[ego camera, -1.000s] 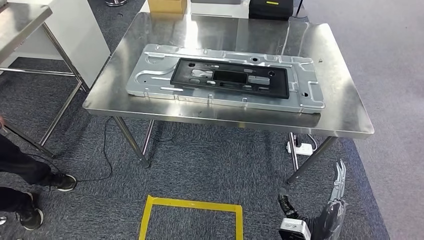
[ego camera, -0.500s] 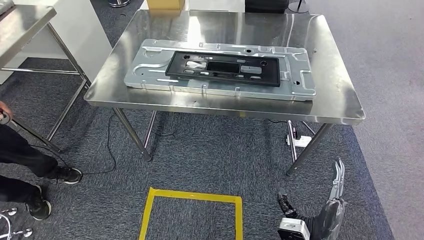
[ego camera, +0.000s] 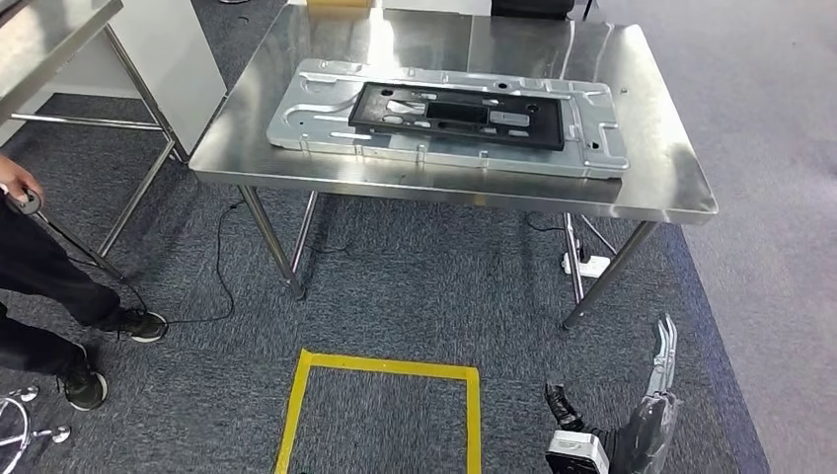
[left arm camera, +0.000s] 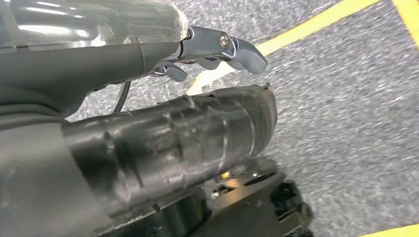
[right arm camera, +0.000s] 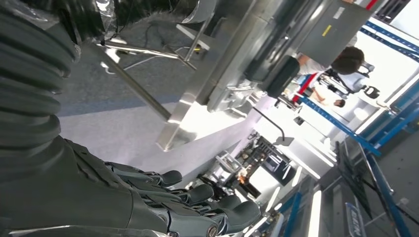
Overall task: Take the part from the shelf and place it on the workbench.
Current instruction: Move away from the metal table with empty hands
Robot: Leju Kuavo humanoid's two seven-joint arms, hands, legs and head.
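Note:
A black plastic frame part (ego camera: pixel 454 136) lies flat on a large silver stamped metal plate (ego camera: pixel 316 118), which rests on the steel workbench (ego camera: pixel 651 168) ahead of me. My right hand (ego camera: pixel 663 370) hangs low at my right side, well short of the bench, fingers straight and apart with nothing in them. The right wrist view shows its dark fingers (right arm camera: pixel 197 202) bare, with the workbench (right arm camera: pixel 185 123) beyond. My left hand (left arm camera: pixel 217 98) hangs over the carpet, and its thumb and silver fingertips (left arm camera: pixel 232 47) hold nothing.
A person stands at the left, dark shoes (ego camera: pixel 84 385) on the carpet and a hand (ego camera: pixel 20 193) holding a small round grey device. A yellow taped square (ego camera: pixel 380 367) marks the floor before me. A second steel table (ego camera: pixel 49 39) stands at the far left. A power strip (ego camera: pixel 589 265) lies under the bench.
The whole picture has shifted, so the camera moved: the workbench now sits higher in the frame. The person's hand is more fully in view at the left. My right hand hangs as before.

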